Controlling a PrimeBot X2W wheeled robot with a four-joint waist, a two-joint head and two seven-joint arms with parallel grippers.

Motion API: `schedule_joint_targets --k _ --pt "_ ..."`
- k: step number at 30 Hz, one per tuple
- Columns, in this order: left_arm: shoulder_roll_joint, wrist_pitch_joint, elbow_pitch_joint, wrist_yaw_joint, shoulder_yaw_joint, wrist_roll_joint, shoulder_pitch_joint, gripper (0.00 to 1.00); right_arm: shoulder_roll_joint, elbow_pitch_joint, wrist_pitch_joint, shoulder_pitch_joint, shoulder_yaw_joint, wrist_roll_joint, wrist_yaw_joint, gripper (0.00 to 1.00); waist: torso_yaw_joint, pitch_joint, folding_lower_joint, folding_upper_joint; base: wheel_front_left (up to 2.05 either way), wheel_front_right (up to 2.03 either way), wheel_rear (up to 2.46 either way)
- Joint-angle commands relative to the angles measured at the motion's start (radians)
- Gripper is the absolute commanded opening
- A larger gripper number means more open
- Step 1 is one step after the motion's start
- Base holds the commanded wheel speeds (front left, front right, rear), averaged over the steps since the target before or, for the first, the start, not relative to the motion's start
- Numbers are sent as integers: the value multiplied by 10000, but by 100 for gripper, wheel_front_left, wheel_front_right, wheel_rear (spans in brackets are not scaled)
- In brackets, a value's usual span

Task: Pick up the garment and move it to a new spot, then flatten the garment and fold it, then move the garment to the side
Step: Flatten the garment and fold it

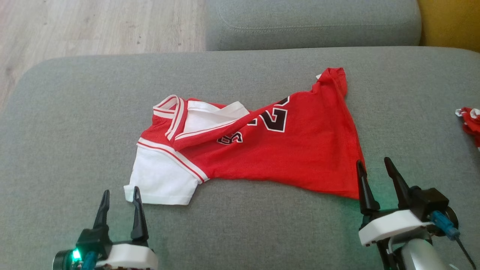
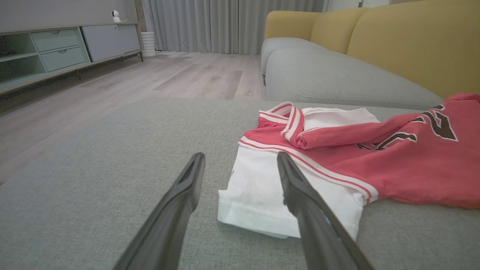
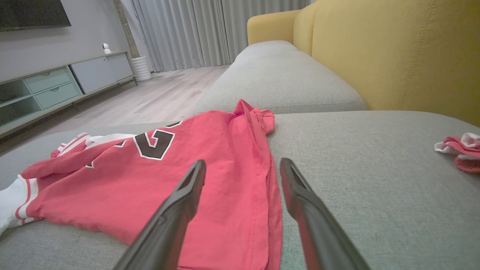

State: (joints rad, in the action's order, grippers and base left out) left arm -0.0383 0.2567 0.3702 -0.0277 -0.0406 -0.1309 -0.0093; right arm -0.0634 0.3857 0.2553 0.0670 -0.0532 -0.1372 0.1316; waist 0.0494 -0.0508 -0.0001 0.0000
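Observation:
The garment [image 1: 285, 153], a red jersey with white sleeves and black numbers, lies crumpled and partly folded over itself on the grey cushion [image 1: 67, 123]. Its white sleeve [image 2: 258, 191] points toward my left gripper [image 1: 121, 195], which stands open just short of the sleeve's edge, holding nothing. At the hem's near right corner, my right gripper [image 1: 374, 165] is open too, its fingers over the red hem [image 3: 240, 210] with nothing gripped. The collar [image 2: 290, 120] with striped trim lies at the far left of the garment.
A smaller bunched red and white piece [image 1: 469, 122] lies at the cushion's right edge. A second grey cushion [image 1: 311, 22] and a yellow backrest [image 3: 393, 56] lie beyond. Wooden floor [image 1: 93, 26] is to the far left, with a low cabinet [image 2: 56, 52] across it.

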Motion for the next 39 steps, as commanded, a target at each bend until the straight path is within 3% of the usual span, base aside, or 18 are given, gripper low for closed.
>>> schedule_joint_targets --k 1,16,24,25,26,27,28,29,30,39 --pt "-120 51 -267 -45 346 8 -109 100 61 -280 65 72 -258 63 -9 100 -9 -13 1 0 0 0 0" --pt "-120 51 1244 320 688 -838 -1475 100 -190 232 65 726 -431 -6 -9 100 -209 -1493 1 0 0 0 0" --pt "-120 51 3012 612 593 -1099 -2042 100 -406 713 65 831 -399 107 -9 100 -407 -1881 1 0 0 0 0" --pt "-120 51 3348 668 514 -1194 -2099 81 -439 793 65 807 -425 138 -9 100 -412 -1899 1 0 0 0 0" --pt "-120 51 3633 722 437 -1305 -2170 52 -462 866 65 781 -454 162 -9 100 -415 -1915 1 0 0 0 0" --pt "-120 51 3843 749 358 -1371 -2236 36 -481 941 65 745 -488 193 -9 100 -414 -1922 1 0 0 0 0" --pt "-120 51 3843 749 358 -1371 -2236 36 -481 941 65 745 -488 193 -9 100 -414 -1922 1 0 0 0 0" --pt "-120 51 4034 776 270 -1421 -2282 7 -501 1049 65 695 -534 228 -9 100 -409 -1923 1 0 0 0 0" --pt "-120 51 4187 797 193 -1486 -2323 0 -512 1158 65 646 -589 228 -9 100 -397 -1922 1 0 0 0 0" --pt "-120 51 4427 758 -306 -1792 -2144 0 -786 2066 65 31 -1983 -313 -9 100 -154 -1657 1 0 0 0 0"
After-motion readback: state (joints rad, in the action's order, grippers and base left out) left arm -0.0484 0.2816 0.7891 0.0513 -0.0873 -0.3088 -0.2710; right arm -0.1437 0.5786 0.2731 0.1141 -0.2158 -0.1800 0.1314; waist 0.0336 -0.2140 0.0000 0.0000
